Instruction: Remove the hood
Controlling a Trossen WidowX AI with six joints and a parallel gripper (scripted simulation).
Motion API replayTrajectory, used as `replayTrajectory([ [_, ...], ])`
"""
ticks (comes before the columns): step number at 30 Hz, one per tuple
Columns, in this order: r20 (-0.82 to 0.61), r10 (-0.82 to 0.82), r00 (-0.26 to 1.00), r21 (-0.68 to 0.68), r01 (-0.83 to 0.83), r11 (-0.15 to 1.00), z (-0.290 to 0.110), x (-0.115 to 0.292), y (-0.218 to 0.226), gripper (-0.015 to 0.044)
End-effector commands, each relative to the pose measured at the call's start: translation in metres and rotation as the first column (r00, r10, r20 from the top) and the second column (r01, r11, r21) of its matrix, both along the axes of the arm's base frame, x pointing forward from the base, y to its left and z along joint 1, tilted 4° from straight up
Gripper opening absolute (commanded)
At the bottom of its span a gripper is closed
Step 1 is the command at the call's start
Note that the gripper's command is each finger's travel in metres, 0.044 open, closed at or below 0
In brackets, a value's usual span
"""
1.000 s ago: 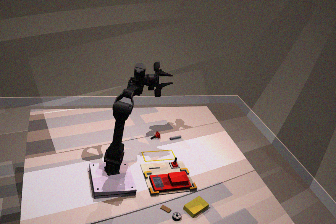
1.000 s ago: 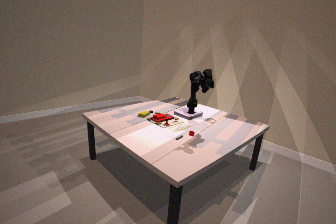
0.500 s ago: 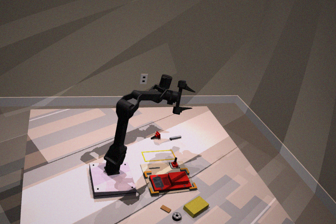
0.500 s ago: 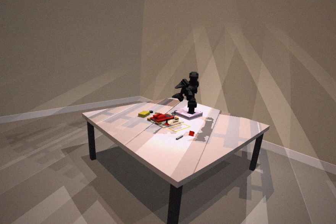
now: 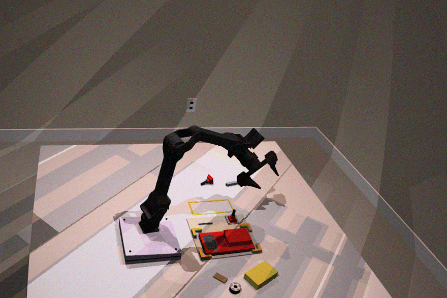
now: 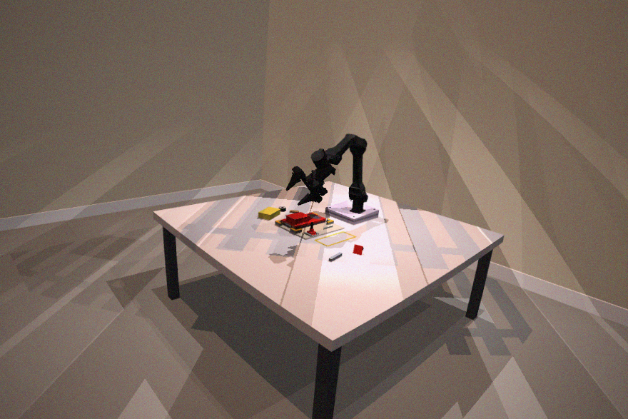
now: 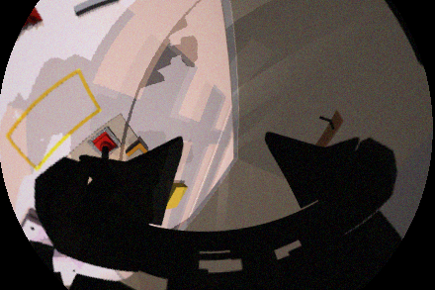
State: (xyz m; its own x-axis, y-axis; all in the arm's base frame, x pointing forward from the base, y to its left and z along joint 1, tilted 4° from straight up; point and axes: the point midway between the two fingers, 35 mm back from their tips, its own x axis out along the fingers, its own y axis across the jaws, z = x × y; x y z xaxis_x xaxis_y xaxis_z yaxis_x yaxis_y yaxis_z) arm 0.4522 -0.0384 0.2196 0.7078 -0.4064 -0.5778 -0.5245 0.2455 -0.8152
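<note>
The red toy car sits between orange corner brackets on a beige board. A dark grey panel lies on its low end, toward the arm's base; it may be the hood, but I cannot tell for certain. The marked area is a yellow outline on the table beside the board, with nothing inside. My gripper is wide open and empty, high above the table and away from the car. The car is hidden in the wrist view.
A red piece with a black stem stands on the board near the outline. A similar red piece and a grey bar lie beyond it. A yellow block lies on the table, apart from the car.
</note>
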Motion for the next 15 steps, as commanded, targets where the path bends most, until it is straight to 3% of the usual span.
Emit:
replayTrajectory([
  [1,-0.080,-0.131,0.988,0.164,0.142,0.976,-0.024,-0.013,-0.032,0.0440],
  [5,-0.216,-0.311,0.925,0.351,0.371,0.859,-0.053,-0.043,-0.065,0.0440],
  [8,-0.339,-0.437,0.833,0.453,0.552,0.701,-0.070,-0.070,-0.085,0.0440],
  [15,-0.645,-0.605,0.466,0.493,0.859,0.136,-0.094,-0.140,-0.113,0.0440],
])
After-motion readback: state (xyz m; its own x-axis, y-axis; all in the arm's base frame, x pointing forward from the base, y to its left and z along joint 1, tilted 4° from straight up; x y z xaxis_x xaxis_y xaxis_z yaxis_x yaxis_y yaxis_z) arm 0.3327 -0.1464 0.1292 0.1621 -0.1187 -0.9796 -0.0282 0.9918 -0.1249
